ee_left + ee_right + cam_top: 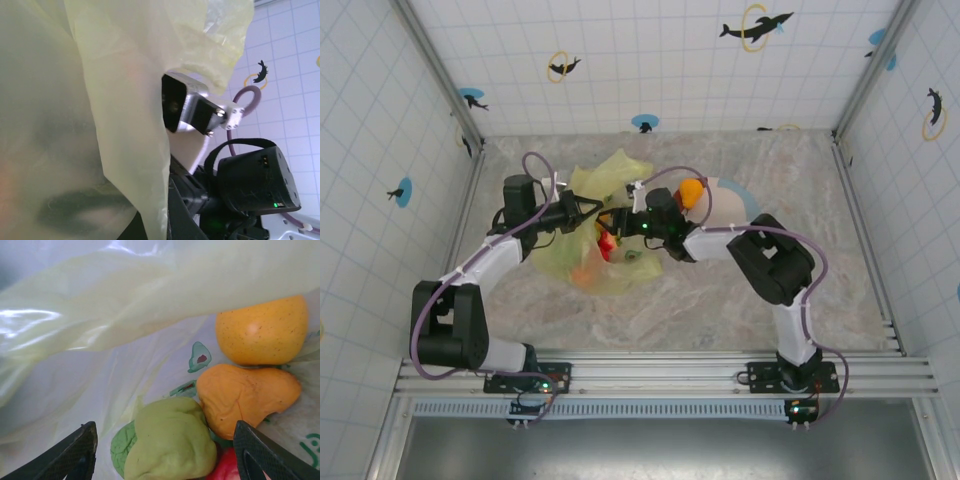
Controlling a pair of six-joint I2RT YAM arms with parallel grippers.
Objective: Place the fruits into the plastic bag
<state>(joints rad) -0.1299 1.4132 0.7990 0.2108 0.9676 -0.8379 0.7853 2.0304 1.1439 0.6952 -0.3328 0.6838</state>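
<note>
The plastic bag [620,170] lies crumpled mid-table, its yellow-green film [100,100] draped across the left wrist view. My left gripper [582,208] is shut on the bag's edge and holds the mouth up. My right gripper [616,224] reaches into the mouth, open. Between its fingertips [75,455] lies a yellow-green fruit [172,440], untouched. Around it inside the bag are a bright green fruit [120,447], an orange fruit [245,395], a yellow-orange fruit [262,330] and a red fruit [227,467]. Another orange fruit [691,191] sits outside on the plate [732,198].
The right arm's wrist [255,175] stands very close to my left gripper, just beyond the bag film. Tiled walls close in the table on three sides. Bare marble surface [700,310] lies in front of the bag.
</note>
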